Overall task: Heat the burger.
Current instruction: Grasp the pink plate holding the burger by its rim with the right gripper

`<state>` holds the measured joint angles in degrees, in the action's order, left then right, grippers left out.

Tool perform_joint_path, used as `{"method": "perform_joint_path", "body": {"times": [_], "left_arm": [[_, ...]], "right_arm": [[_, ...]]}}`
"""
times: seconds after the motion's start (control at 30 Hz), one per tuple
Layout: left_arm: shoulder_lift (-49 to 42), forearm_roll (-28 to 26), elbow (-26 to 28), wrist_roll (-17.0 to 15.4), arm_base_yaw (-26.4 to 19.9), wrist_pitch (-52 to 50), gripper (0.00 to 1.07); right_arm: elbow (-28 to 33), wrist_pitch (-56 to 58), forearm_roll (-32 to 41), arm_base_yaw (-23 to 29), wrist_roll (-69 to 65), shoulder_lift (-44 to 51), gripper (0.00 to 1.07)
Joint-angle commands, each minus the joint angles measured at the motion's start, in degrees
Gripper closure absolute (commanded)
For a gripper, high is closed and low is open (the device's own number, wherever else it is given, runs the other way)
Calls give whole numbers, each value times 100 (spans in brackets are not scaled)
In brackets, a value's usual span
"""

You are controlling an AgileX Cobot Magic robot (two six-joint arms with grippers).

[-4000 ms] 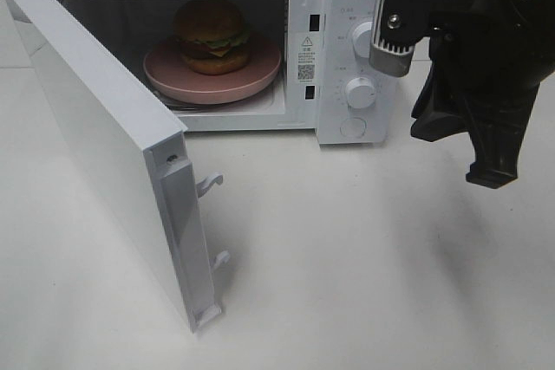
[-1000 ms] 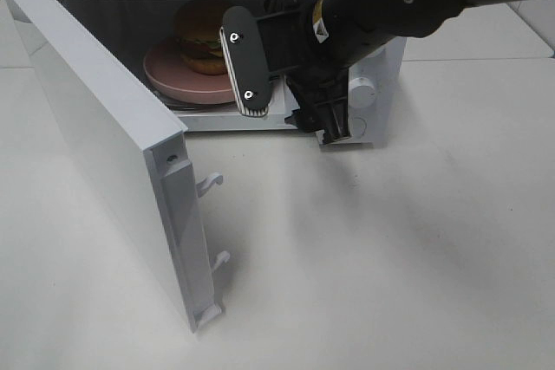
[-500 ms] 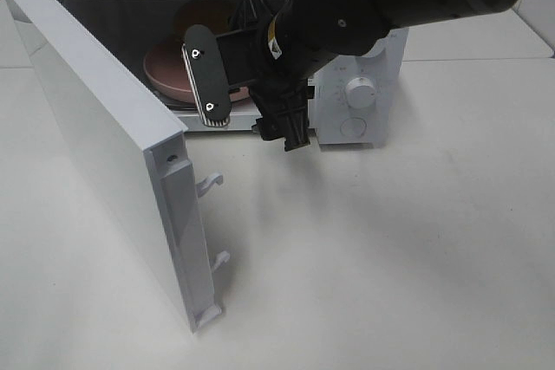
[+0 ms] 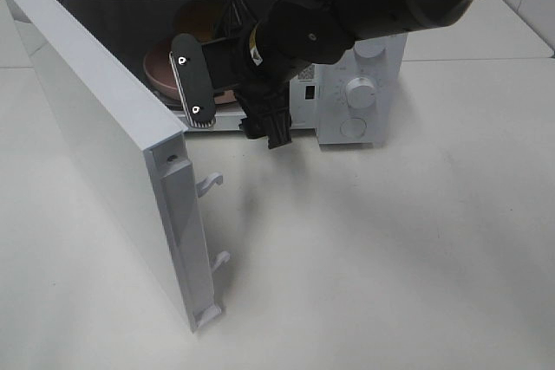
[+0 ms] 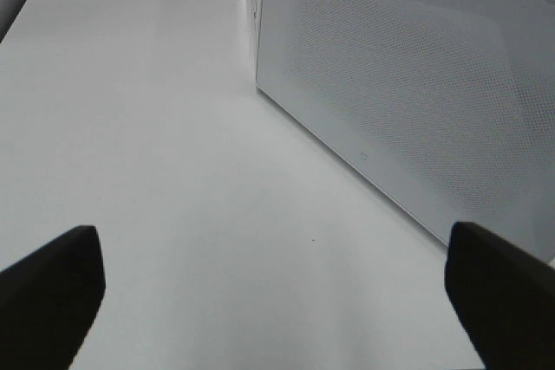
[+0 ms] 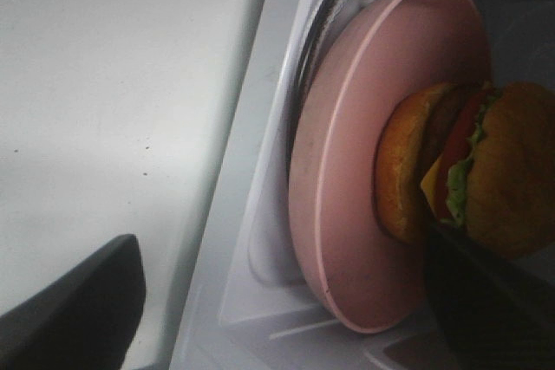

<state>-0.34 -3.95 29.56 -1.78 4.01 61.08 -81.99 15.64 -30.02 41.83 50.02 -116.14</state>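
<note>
Starting at the left, the left hand (image 5: 277,301) is seen with its 2 fingers spread wide and nothing between them. It is held over the counter (image 5: 130,145) on the outer side of the microwave door (image 5: 408,84). That door is shown standing wide open.

Further right, inside the microwave cavity, the pink dish (image 6: 347,214) is set on what appears to be the glass turntable. The burger (image 6: 451,162) is placed on the middle of the dish. The right hand (image 6: 282,301) is positioned at the mouth of the cavity just in front of the dish, with its fingers spread and nothing gripped. Whether the dish is touched by it cannot be told. At the far right, 2 knobs (image 4: 361,91) are seen on the control panel.

Loading is judged done, since the burger is already in the oven. The door is yet to be shut and the heating is yet to be started.

The burger is seen as a golden-brown domed bun, with green lettuce, a red slice and yellow cheese showing at its edge. It is narrower than the dish.
</note>
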Motion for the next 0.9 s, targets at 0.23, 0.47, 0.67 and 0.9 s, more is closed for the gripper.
{"method": "perform_joint_path", "body": {"times": [0.23, 0.47, 0.67, 0.9], "left_arm": [[-80, 46, -6, -23, -40, 11, 6], [-80, 57, -6, -23, -40, 11, 6], [-80, 57, -6, -23, -40, 11, 6], [-80, 57, -6, -23, -40, 11, 6]], "right_arm": [[-768, -23, -46, -57, -235, -607, 24], [-945, -86, 17, -172, -332, -888, 25], [-1043, -166, 17, -281, -332, -1071, 25], [-1438, -183, 57, -332, -338, -1318, 25]]}}
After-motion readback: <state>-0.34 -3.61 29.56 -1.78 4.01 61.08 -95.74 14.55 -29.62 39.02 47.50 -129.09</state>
